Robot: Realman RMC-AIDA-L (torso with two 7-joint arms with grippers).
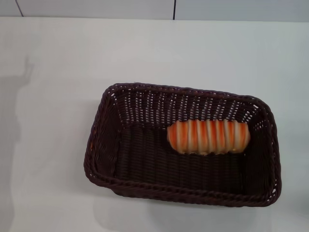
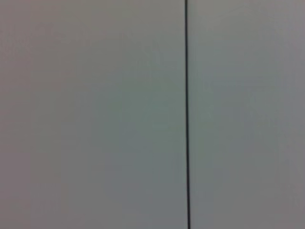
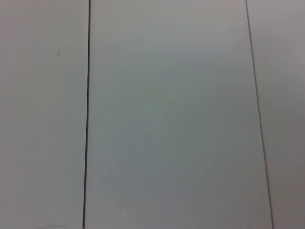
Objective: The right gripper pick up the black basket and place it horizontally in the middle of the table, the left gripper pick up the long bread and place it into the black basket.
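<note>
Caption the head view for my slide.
Striped long bread lies inside the black basket on the white table.

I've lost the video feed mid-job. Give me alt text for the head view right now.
A long bread with orange and cream stripes lies inside a black basket, toward its far right part. The basket sits lengthwise across the white table, a little right of centre. Neither robot hand is in view.

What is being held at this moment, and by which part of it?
Nothing is held. No gripper is in view; the striped orange-and-cream long bread lies free inside the dark woven black basket.
</note>
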